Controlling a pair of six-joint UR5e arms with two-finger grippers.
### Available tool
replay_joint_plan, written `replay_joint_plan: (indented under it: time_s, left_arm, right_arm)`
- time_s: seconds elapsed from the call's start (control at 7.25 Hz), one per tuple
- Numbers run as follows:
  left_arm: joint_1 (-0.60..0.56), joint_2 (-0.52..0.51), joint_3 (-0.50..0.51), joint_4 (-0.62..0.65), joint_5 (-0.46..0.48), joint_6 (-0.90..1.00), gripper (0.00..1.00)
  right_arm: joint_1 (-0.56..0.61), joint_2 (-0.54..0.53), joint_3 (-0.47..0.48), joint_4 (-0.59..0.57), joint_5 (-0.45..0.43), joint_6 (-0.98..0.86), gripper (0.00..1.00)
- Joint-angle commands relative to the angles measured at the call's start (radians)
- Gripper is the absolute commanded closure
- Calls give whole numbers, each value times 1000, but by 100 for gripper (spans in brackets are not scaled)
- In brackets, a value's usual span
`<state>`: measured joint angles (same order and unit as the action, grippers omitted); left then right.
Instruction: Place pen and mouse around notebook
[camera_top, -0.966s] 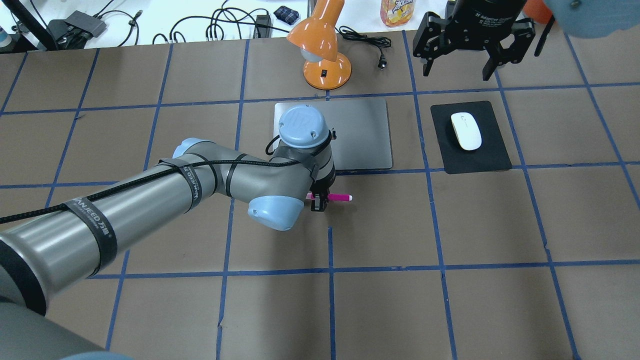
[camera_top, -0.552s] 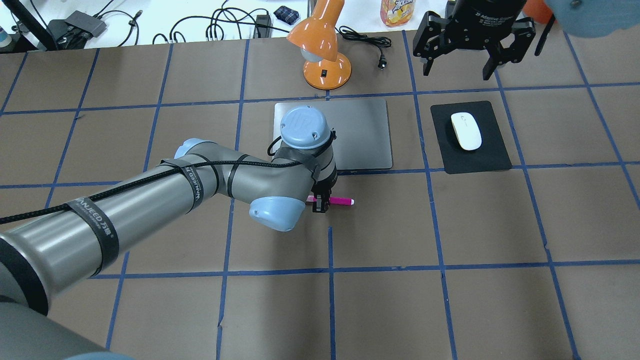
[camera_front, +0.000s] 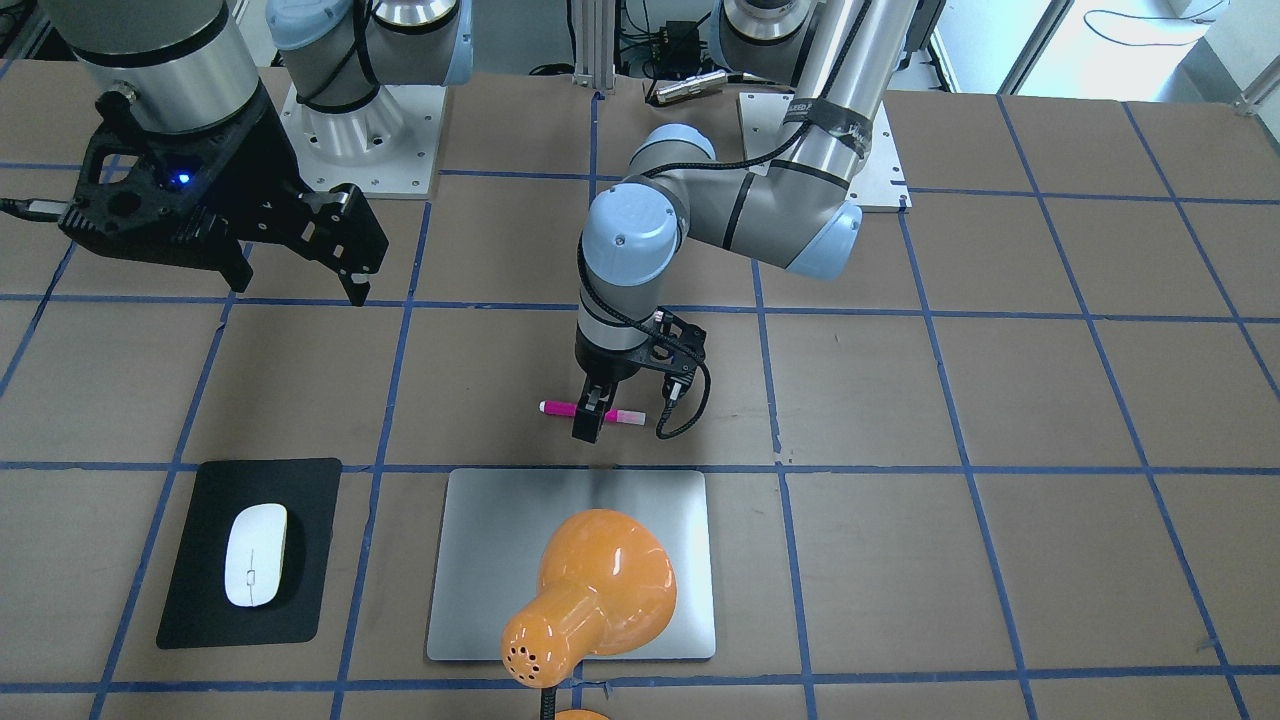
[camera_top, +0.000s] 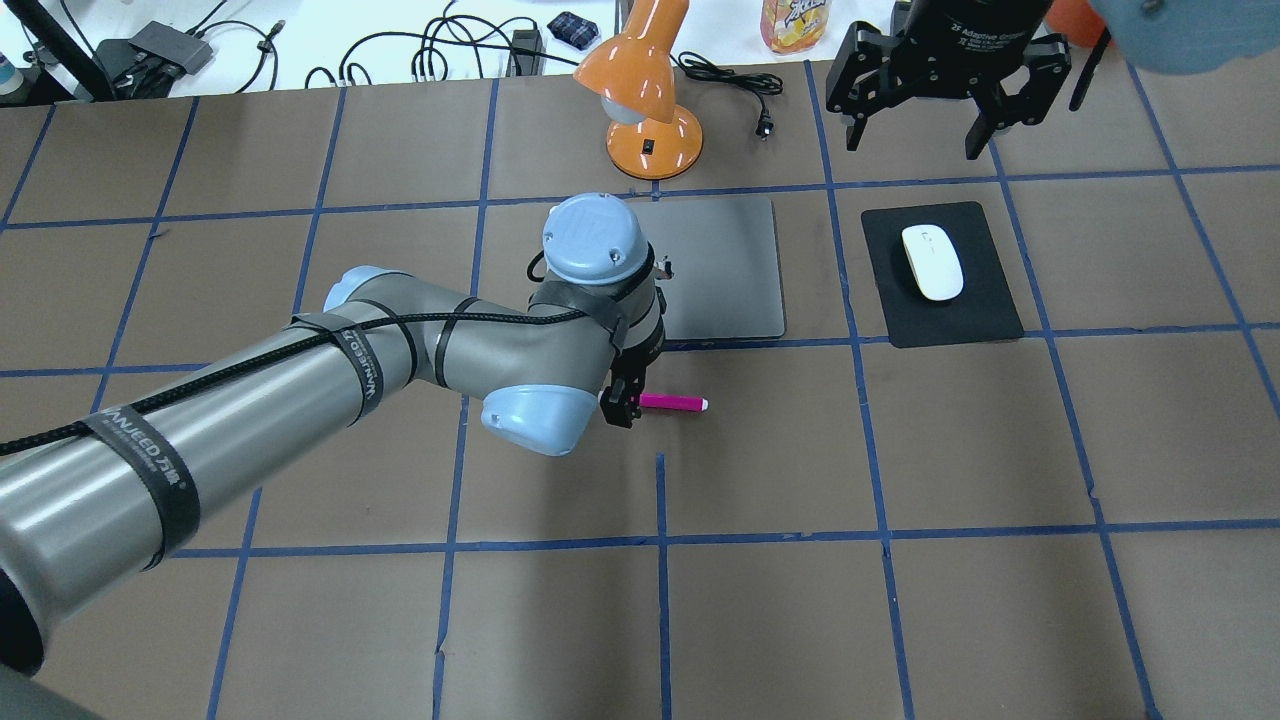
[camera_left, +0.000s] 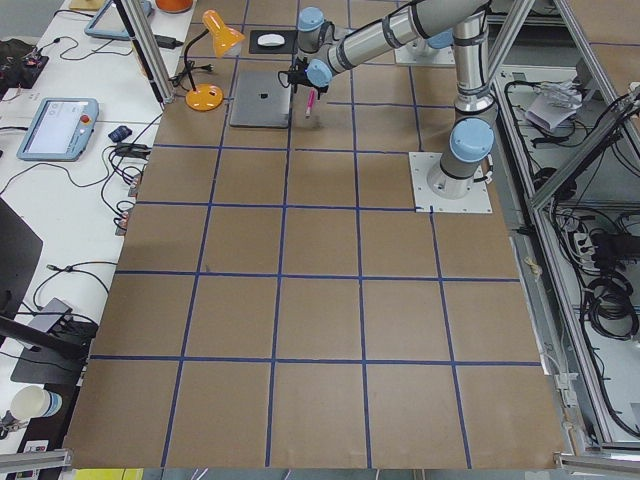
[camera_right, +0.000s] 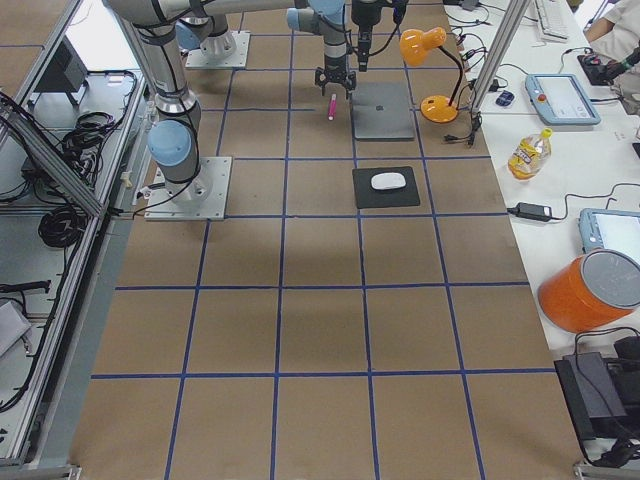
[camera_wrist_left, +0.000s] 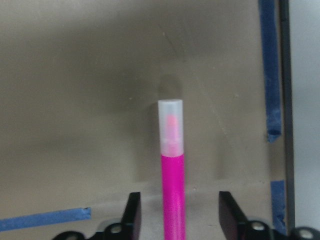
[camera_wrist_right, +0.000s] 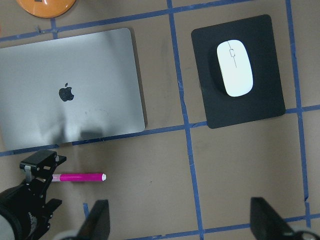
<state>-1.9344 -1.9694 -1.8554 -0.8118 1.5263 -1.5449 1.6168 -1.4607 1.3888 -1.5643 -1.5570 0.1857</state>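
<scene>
The magenta pen lies flat on the table just in front of the silver notebook, its pale cap pointing toward the robot's left. My left gripper stands over the pen's middle, open. In the left wrist view the pen runs between the two fingers with a gap on each side. The white mouse rests on a black mat to the notebook's right. My right gripper hangs open and empty beyond the mat.
An orange desk lamp stands behind the notebook, its cord trailing to the right. In the front-facing view the lamp head covers part of the notebook. A bottle and cables lie on the white bench past the table.
The pen came down slightly onto the table and stayed there. My left gripper let it go and rose a little above it. The right arm has not moved.
</scene>
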Motion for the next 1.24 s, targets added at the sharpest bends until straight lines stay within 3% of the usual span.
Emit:
replay_joint_plan:
  time_s: [0.0, 0.28, 0.41, 0.69, 0.83, 1.1]
  left_arm:
    - [121, 81, 8, -125, 5, 315, 2]
    - [188, 170, 31, -264, 89, 646, 2]
    - [237, 211, 91, -417, 89, 736, 2]
    - [337, 292, 178, -603, 100, 985, 1]
    - [368, 337, 171, -630, 151, 1157, 0]
    - [428, 395, 170, -673, 155, 1320, 0]
  right_arm:
    - [0, 0, -1, 0, 0, 0, 0]
    - [0, 0, 1, 1, 0, 0, 0]
    - [0, 0, 1, 0, 0, 0, 0]
    - [0, 0, 1, 1, 0, 0, 0]
    - [-2, 3, -2, -2, 3, 0, 0]
    - [-2, 3, -5, 0, 6, -2, 0]
